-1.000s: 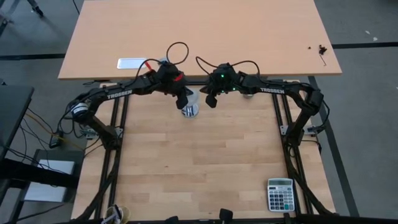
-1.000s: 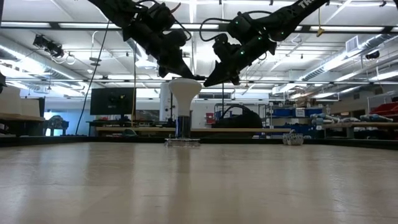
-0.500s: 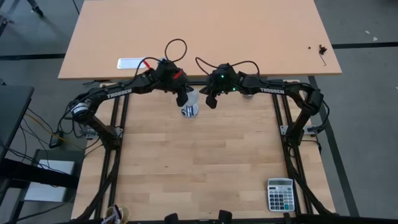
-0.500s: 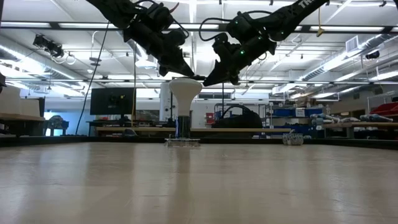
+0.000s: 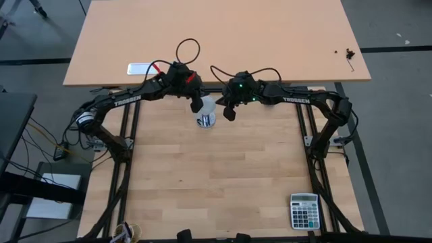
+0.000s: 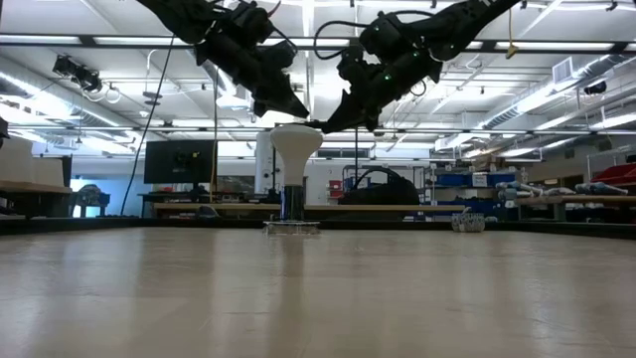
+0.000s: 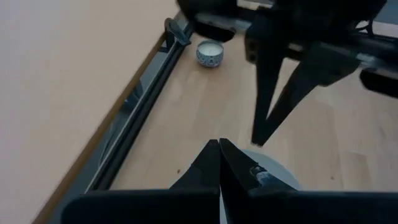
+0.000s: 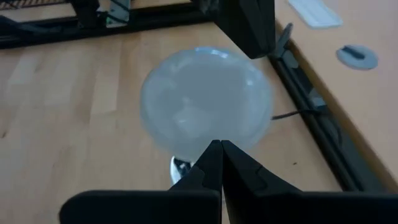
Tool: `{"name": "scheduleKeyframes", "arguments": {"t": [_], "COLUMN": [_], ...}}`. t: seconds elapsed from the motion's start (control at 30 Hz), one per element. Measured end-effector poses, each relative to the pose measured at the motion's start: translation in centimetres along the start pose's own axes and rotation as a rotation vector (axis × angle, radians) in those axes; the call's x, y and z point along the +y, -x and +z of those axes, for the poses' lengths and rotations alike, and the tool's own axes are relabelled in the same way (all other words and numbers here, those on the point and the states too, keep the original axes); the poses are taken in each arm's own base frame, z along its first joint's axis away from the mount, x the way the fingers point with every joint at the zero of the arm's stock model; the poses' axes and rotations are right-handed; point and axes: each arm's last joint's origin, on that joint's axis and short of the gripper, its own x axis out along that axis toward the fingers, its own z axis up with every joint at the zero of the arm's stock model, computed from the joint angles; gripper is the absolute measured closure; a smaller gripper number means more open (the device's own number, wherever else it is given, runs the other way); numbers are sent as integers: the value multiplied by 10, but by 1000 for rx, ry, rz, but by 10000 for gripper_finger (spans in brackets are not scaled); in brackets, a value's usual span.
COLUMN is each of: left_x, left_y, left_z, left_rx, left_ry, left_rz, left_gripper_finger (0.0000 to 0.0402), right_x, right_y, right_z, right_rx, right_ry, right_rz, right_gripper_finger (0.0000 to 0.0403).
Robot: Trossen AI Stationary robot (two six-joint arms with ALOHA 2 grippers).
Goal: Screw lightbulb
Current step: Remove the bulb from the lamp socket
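Note:
The white lightbulb (image 5: 207, 108) stands upright, head up, its narrow neck in a dark socket (image 6: 291, 202) whose flat base (image 6: 291, 227) rests on the table near the far edge. Both grippers hover at its head. My left gripper (image 6: 306, 115) is shut, with its tips just above the head (image 7: 273, 173). My right gripper (image 6: 321, 127) is shut too and comes in slanting from the right, its tips at the upper right edge of the head (image 8: 205, 109). My right gripper's shut fingertips (image 6: 328, 121) slant down to the upper right rim of the bulb's head (image 6: 316, 130). I cannot tell whether they touch it. The bulb stands upright in its socket.
A small round cream puck (image 7: 209, 53) sits by the far frame rail (image 7: 146, 102). A calculator (image 5: 304, 210) lies near the right front corner. Beyond the rail, a second table (image 5: 270, 34) carries a grey disc (image 8: 357, 56) and a white plate (image 5: 143, 68).
My left gripper's tips have lifted a little, from beside the bulb's head to just above it. The bulb has stayed upright in its socket.

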Motion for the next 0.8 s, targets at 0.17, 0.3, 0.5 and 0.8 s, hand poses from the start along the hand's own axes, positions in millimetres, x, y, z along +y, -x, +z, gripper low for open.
{"name": "scheduleKeyframes", "arguments": {"t": [0.17,0.3,0.5,0.8], "left_x": [2,4,3,1], "left_y": [6,8,6,-2], "left_z": [1,2,2,-10], "left_rx": [-9,-13,-85,-157], "left_ry": [2,1,-46,-34], "left_rz": [6,9,-40,-87], "left_gripper_finger": [402,402,402,402], "right_x": [1,3,11,18], "right_y": [7,12,10,9], "right_z": [5,8,9,10], "right_rx": [-20,-34,-33,-43], "right_ry": [5,6,11,-13], "right_rz": [-1,3,46,142], "right_gripper_finger": [392,392,392,392]}}
